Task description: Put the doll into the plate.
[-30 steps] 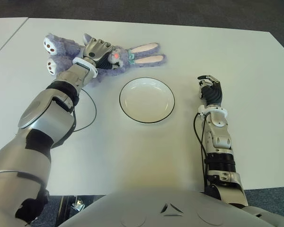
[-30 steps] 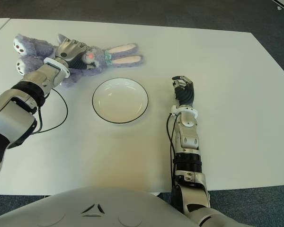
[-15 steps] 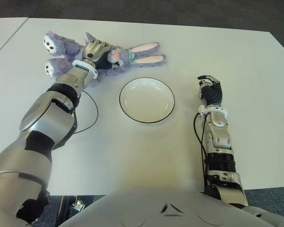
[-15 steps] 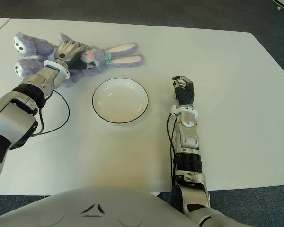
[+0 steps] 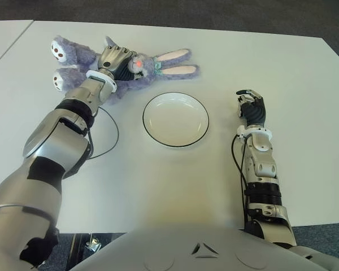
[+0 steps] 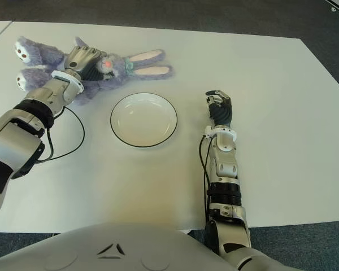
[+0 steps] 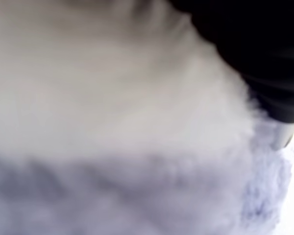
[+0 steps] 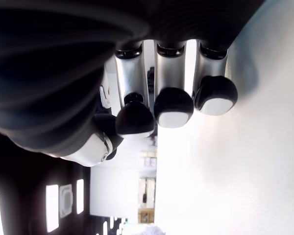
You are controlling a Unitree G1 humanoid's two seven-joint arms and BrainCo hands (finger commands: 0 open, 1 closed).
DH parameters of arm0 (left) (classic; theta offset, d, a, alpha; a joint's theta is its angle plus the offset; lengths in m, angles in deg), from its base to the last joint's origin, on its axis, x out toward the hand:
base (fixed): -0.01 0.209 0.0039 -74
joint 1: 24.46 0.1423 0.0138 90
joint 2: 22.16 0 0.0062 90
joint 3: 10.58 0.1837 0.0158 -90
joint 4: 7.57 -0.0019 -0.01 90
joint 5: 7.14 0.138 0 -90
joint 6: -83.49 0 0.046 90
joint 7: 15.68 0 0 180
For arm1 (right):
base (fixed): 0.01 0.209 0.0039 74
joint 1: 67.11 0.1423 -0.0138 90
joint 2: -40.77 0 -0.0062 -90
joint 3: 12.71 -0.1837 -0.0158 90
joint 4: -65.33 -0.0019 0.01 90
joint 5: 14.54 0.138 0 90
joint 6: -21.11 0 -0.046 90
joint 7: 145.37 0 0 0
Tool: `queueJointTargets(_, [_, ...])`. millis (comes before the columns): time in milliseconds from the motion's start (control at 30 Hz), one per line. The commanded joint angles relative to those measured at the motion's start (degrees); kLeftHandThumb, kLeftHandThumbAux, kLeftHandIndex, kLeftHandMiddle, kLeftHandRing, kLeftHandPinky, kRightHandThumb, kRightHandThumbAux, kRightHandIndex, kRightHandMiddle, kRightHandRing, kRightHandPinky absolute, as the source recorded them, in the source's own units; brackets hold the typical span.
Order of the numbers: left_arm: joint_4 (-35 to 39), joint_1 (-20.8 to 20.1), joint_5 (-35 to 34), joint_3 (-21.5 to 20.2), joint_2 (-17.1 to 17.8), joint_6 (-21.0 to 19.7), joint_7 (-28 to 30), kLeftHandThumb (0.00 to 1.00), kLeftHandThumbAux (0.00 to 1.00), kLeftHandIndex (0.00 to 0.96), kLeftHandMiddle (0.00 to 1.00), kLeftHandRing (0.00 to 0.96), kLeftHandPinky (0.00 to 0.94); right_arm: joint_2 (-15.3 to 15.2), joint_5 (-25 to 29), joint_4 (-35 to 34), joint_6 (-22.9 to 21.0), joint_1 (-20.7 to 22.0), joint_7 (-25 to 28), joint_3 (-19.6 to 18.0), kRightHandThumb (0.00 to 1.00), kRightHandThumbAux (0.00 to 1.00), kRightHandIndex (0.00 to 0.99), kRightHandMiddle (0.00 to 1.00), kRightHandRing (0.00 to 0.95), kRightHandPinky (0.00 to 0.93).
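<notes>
Presently reaching far across the white table (image 5: 158, 186): left hand (image 5: 114, 58) clamped on the purple plush rabbit (image 5: 150, 66), lying beyond the empty plate (image 5: 175, 119). Right hand (image 5: 252, 109) right of plate, fingers curled, holding nothing.

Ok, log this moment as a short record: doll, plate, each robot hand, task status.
doll: purple plush rabbit lying on the white table, beyond the plate toward the robot's left
plate: white with dark rim, empty, apart from the doll
left robot hand: on the doll's middle, fingers closed over it
right robot hand: right of the plate, fingers curled, holding nothing
task status: doll not yet in the plate
</notes>
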Motion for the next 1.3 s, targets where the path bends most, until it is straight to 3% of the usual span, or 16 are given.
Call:
queueJointTargets(33, [1.55, 0.91, -0.99, -1.29, 0.51, 3.60, -0.56, 1.000, 0.656, 0.397, 0.509, 0.532, 0.441, 0.86, 0.46, 3.21, -1.18, -2.73, 0.54, -0.23, 0.724, 0.711, 0.441, 0.876, 0.877, 0.886])
queueJointTargets(400, [7.90, -0.37, -2.62, -5.84, 3.11, 10.71, -1.92, 1.000, 0.659, 0.390, 0.498, 0.516, 0.437, 0.56, 0.23, 4.82, 0.08, -2.21, 1.11, -0.31, 0.725, 0.710, 0.441, 0.876, 0.877, 0.885])
queueJointTargets(567, [10.26, -0.24, -2.28, -7.06, 3.48, 11.26, -4.12, 1.000, 0.658, 0.385, 0.496, 0.520, 0.454, 0.44, 0.13, 5.55, 0.45, -1.90, 1.10, -0.33, 0.725, 0.710, 0.441, 0.877, 0.878, 0.886])
queueJointTargets(1000, [16.62, 0.62, -3.68, -10.99, 4.26, 12.64, -2.35, 1.000, 0.656, 0.398, 0.517, 0.569, 0.445, 0.71, 0.55, 6.75, 1.20, -1.33, 1.18, -0.68, 0.725, 0.710, 0.441, 0.878, 0.879, 0.888])
queueJointTargets(1300, [20.08, 1.14, -2.42, -11.62, 4.96, 12.24, -3.00, 1.000, 0.660, 0.383, 0.495, 0.523, 0.435, 0.80, 0.36, 6.92, 1.50, -1.30, 1.14, -0.73, 0.724, 0.710, 0.441, 0.878, 0.878, 0.886])
